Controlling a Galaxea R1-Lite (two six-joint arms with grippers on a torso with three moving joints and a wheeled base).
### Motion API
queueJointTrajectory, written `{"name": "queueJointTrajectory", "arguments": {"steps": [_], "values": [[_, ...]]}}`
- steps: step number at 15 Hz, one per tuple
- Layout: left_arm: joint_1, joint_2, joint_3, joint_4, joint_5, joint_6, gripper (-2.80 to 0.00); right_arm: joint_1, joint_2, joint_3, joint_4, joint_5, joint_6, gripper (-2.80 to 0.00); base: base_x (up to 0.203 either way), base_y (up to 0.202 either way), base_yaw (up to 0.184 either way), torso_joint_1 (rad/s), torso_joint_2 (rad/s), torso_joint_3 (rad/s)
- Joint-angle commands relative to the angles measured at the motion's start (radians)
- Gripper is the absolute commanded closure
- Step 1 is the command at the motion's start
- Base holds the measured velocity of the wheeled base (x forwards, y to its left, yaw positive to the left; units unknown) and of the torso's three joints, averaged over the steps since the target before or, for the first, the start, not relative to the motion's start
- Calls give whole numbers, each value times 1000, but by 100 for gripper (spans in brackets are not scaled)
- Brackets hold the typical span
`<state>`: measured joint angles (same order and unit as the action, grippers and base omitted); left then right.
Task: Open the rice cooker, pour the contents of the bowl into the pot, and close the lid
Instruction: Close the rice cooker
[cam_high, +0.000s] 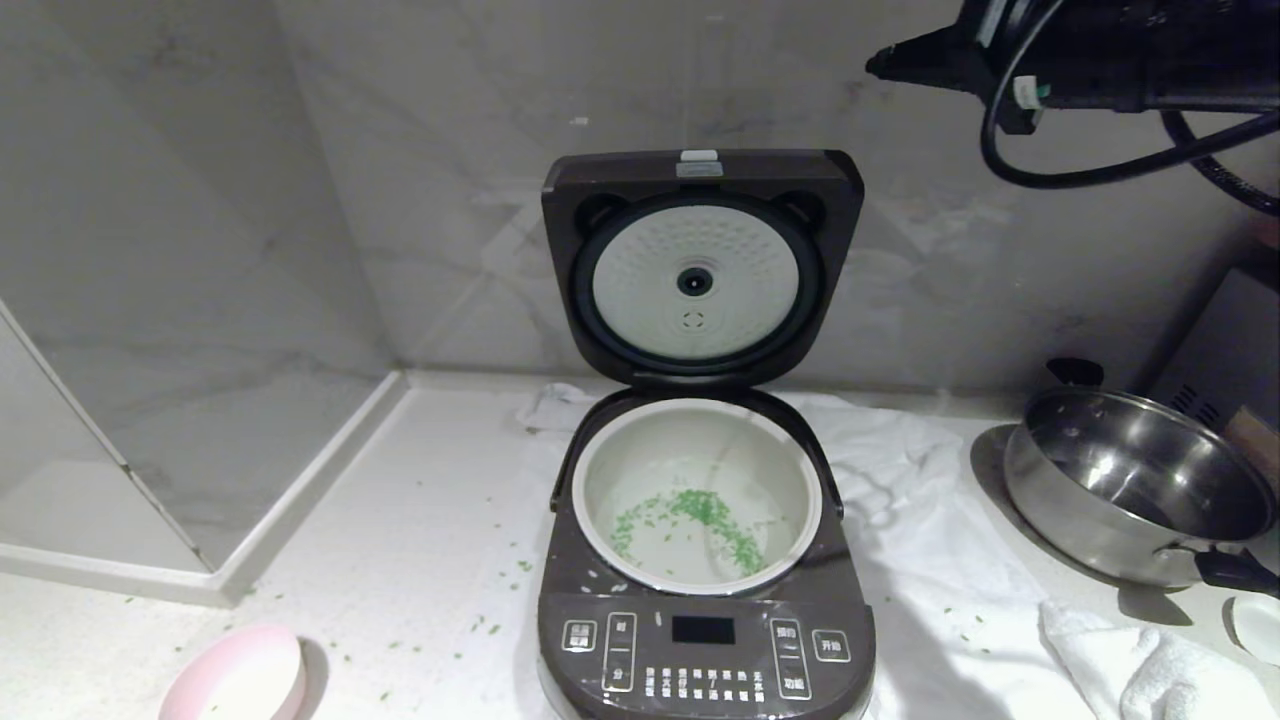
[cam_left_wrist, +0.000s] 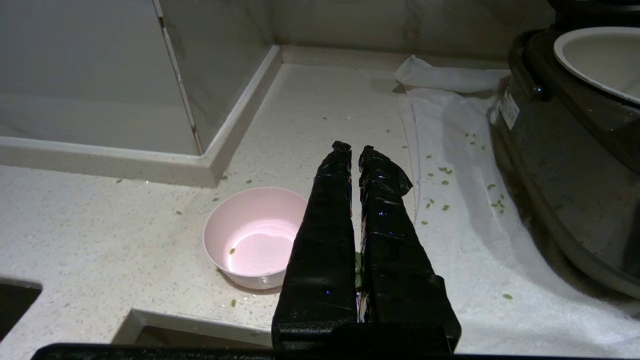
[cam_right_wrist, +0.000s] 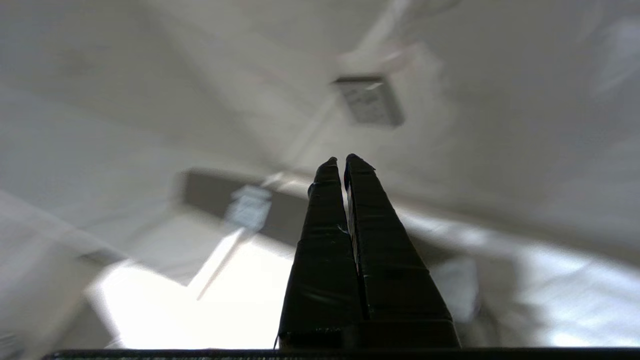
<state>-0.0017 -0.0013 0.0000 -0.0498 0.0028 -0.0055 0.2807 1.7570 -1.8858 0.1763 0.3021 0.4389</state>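
Black right hand (cam_high: 880, 62) pressed together, empty, high beside the raised lid (cam_high: 700, 265); left hand (cam_left_wrist: 356, 147) nearly closed on a green bit, above the counter.

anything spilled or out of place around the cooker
Yes. Green bits lie scattered over the counter and the white cloth around the rice cooker, outside the pot. The pink bowl stands nearly empty.

Shiny steel pan (cam_high: 1130, 485) with black handle at right, rumpled white cloth (cam_high: 930, 560) underneath, speckled counter (cam_high: 400, 520), marble wall (cam_high: 400, 150)
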Motion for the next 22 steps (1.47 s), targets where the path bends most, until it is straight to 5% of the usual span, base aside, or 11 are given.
{"name": "queueJointTrajectory", "arguments": {"steps": [1,5,8,22], "values": [[0,0,14,-1,0,-1,0,-93,-81,32,7,111,81,0,0,0,0,0,0,0],[0,0,14,-1,0,-1,0,-300,-52,49,5,522,218,0,0,0,0,0,0,0],[0,0,14,-1,0,-1,0,-345,14,40,-1,732,258,0,0,0,0,0,0,0],[0,0,14,-1,0,-1,0,-307,208,-63,-1,780,258,0,0,0,0,0,0,0]]}}
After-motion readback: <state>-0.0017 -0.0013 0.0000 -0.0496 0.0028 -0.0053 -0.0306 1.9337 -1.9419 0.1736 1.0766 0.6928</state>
